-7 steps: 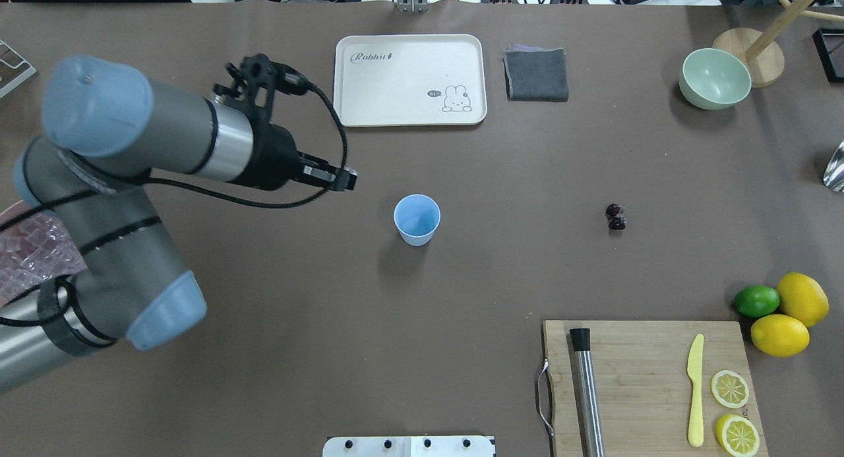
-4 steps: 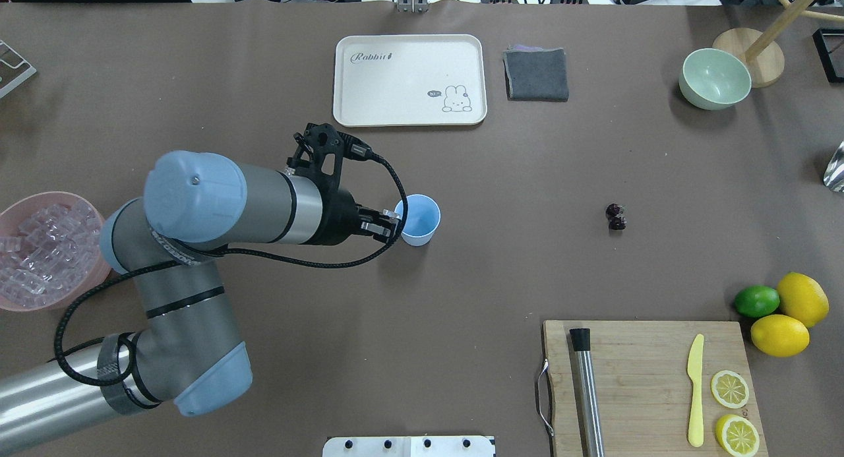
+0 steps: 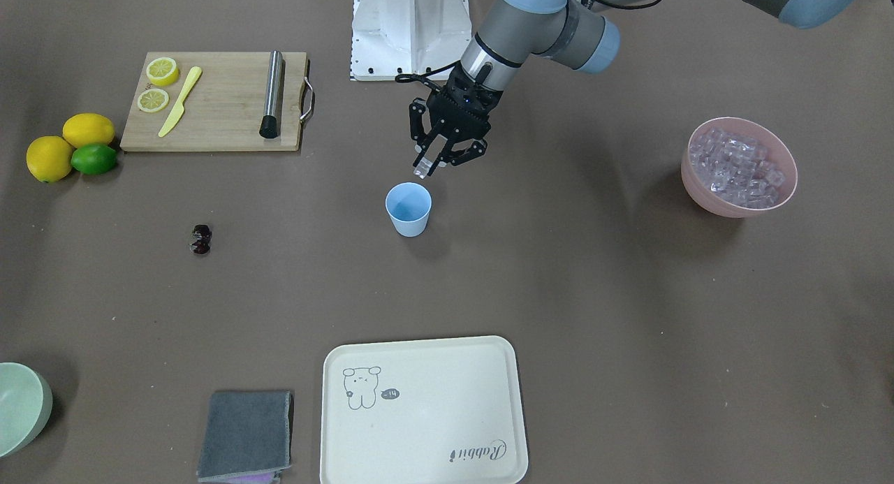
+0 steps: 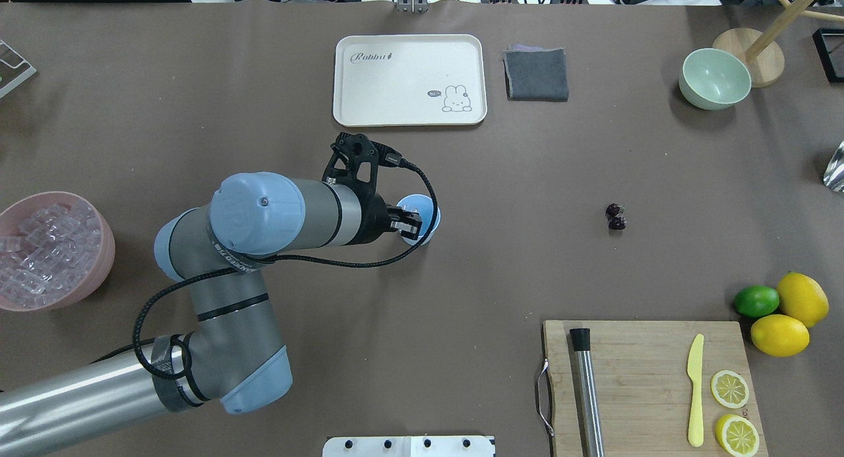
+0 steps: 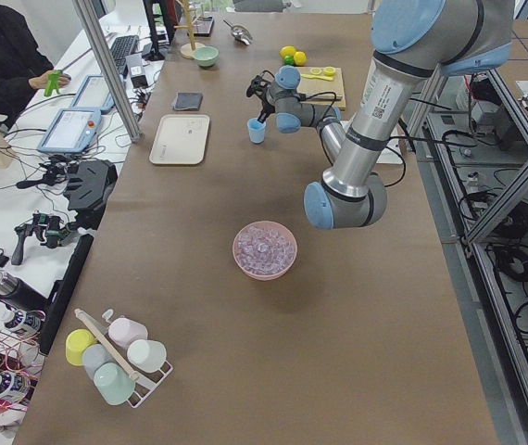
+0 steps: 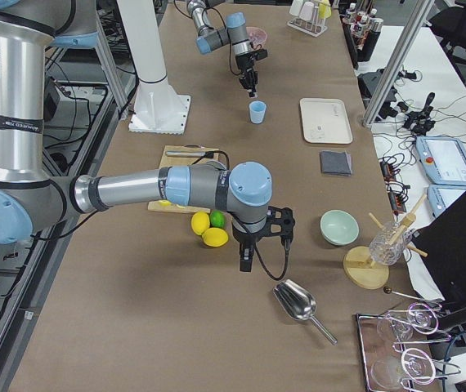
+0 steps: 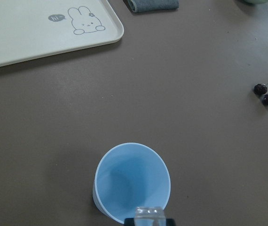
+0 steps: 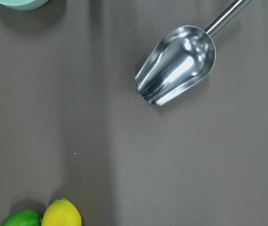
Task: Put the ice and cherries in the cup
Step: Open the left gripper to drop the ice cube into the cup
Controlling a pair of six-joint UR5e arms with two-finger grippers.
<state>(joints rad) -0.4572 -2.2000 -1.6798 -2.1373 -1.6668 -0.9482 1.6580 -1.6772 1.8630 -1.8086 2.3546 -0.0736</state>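
Observation:
The light-blue cup (image 4: 430, 214) stands upright mid-table and looks empty inside in the left wrist view (image 7: 131, 186). My left gripper (image 3: 424, 168) hangs just above the cup's near rim, shut on one clear ice cube (image 7: 149, 214). More ice (image 3: 737, 164) is heaped in the pink bowl (image 4: 99, 272) at the table's left end. The dark cherries (image 4: 616, 217) lie on the table to the cup's right, well apart from it. My right gripper (image 6: 244, 263) shows only in the exterior right view, near the lemons, and it is open.
A cream tray (image 4: 409, 80) and a grey cloth (image 4: 536, 74) lie behind the cup. The cutting board (image 4: 649, 384) carries a metal rod, a yellow knife and lemon slices. Lemons and a lime (image 4: 781, 308), a pale-green bowl (image 4: 715, 78) and a metal scoop (image 8: 178, 63) sit at the right end.
My left arm has swung right from beside the pink bowl to the cup. Its gripper now hangs over the cup's rim. The cup and cherries have not moved.

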